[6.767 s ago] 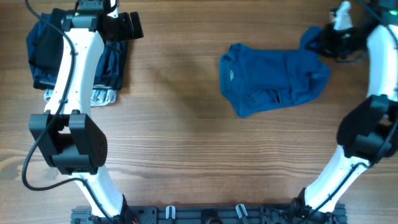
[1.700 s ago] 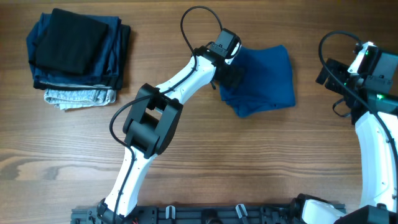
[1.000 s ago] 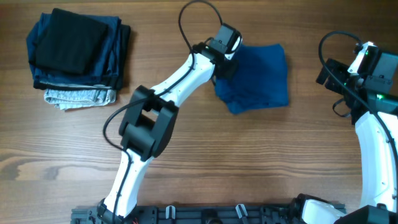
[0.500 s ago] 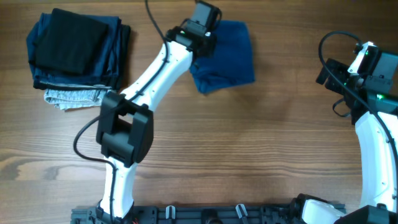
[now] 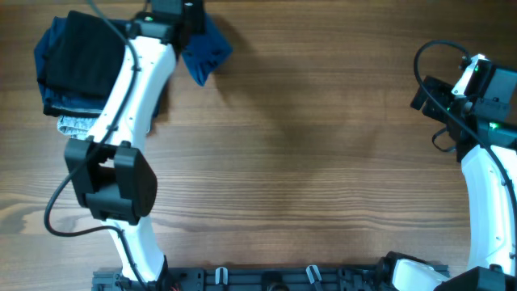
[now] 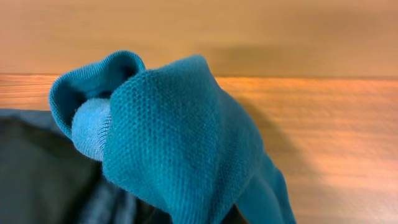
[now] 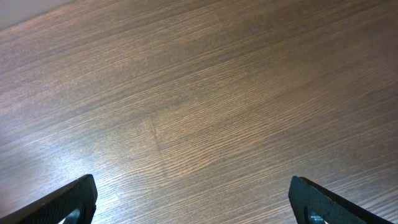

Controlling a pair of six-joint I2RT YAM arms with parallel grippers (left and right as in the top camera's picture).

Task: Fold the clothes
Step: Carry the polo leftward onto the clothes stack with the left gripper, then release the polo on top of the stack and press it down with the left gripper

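The blue T-shirt (image 5: 207, 53) hangs bunched at the table's far left, right beside the folded stack. My left gripper (image 5: 192, 32) is shut on it from above. In the left wrist view the blue T-shirt (image 6: 177, 134) fills the middle of the picture as a knitted fold, and it hides my fingertips. My right gripper (image 7: 196, 202) is open over bare wood, with nothing between its fingers (image 7: 74, 198). In the overhead view the right gripper (image 5: 428, 90) is at the far right edge.
A stack of folded clothes (image 5: 77, 61), black on top over navy and grey speckled pieces, lies at the far left, partly under my left arm (image 5: 129, 89). The stack's dark fabric (image 6: 37, 168) shows at the lower left of the left wrist view.
My left arm has swung left with the blue T-shirt, carrying it from the table's top middle to beside the folded stack. The right arm has moved too, and its gripper has opened.
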